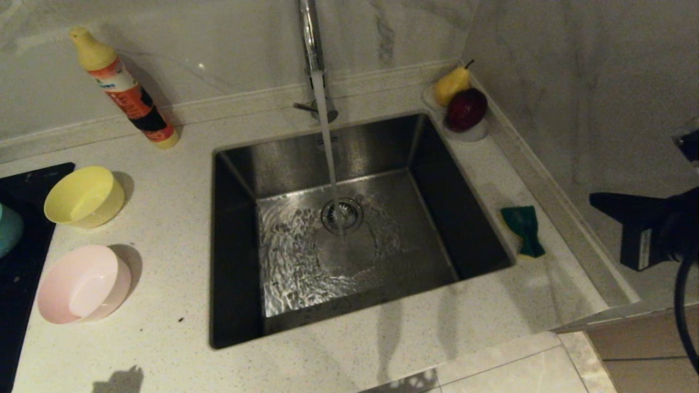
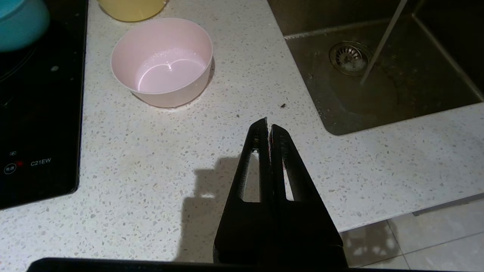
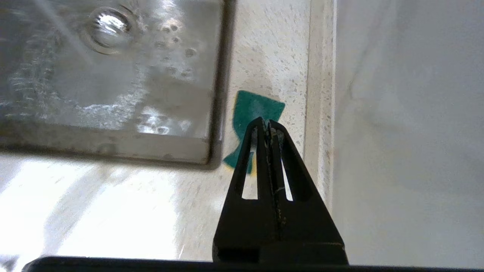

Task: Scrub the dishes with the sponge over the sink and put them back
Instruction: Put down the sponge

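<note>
Starting at the far left of the counter (image 1: 164, 338), the light blue bowl (image 1: 8, 229) peeks in at the edge, sitting on the black cooktop (image 1: 22, 273). Just beside it on the speckled stone stand the yellow bowl (image 1: 84, 196) and, nearer the front edge, the pale pink bowl (image 1: 82, 284), both upright and apart from each other. Behind them an orange-labelled bottle (image 1: 125, 90) leans against the wall. The left hand (image 2: 268, 124) hangs above bare counter near the front edge, between the pink bowl and the sink (image 1: 235, 245), its two black fingers pressed together with nothing between them, tips aimed toward the sink's near corner. Moving to the middle, the tap (image 1: 311, 49) runs a steady stream onto the round drain strainer (image 1: 342, 214), water rippling across the basin floor. On the back right corner, a pear (image 1: 452, 84) and a dark red fruit (image 1: 466, 109) sit in a small white dish (image 1: 469, 134). Right of the sink, the sponge (image 1: 523, 229) lies green face up on the narrow strip of counter between basin rim and wall ledge. The right hand (image 3: 267, 122) hovers over it in the wrist view, fingers closed tight on nothing, tips pointing down at the sponge; in the head view the dark gripper (image 1: 650, 229) shows at the right edge.
</note>
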### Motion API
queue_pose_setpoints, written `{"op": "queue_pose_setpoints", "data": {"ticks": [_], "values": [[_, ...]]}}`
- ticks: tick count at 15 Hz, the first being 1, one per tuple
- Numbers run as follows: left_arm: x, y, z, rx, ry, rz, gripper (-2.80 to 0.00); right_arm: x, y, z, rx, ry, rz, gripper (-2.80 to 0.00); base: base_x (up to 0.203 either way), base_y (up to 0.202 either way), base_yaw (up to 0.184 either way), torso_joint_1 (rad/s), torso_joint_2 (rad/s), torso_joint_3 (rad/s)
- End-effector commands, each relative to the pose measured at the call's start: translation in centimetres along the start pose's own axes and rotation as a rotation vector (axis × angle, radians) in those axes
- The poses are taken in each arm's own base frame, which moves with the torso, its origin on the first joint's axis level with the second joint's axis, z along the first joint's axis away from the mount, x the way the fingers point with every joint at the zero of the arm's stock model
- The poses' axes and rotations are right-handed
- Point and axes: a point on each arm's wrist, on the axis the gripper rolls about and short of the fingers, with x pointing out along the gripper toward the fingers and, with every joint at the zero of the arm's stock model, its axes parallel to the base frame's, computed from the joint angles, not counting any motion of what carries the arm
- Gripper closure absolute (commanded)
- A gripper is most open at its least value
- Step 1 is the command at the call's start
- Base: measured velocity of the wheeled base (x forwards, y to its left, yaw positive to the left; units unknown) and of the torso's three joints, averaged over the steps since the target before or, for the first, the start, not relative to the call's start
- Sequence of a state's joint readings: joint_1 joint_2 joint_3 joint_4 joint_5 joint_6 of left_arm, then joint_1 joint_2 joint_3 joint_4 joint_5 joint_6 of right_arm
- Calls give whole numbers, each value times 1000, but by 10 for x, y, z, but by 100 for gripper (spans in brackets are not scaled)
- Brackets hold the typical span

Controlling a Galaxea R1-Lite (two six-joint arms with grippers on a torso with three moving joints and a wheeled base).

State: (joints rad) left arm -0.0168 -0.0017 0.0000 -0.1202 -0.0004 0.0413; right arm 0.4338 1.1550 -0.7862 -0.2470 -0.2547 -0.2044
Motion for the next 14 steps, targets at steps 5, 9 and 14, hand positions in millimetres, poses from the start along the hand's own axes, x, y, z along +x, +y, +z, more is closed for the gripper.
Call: {"op": "queue_pose_setpoints", "data": {"ticks": [5,9,14], "values": [[2,0,-11,0,41,-2,0,-107,-23,-51,9,-153,8,0,0,0,0,0,0,0],[2,0,-11,0,41,-2,0,-154,-10,-120,9,-169,-75,0,0,0,0,0,0,0],[2,0,-11,-1,41,-2,0,-146,8,-199,79,29,-158,0,0,0,0,0,0,0]]}}
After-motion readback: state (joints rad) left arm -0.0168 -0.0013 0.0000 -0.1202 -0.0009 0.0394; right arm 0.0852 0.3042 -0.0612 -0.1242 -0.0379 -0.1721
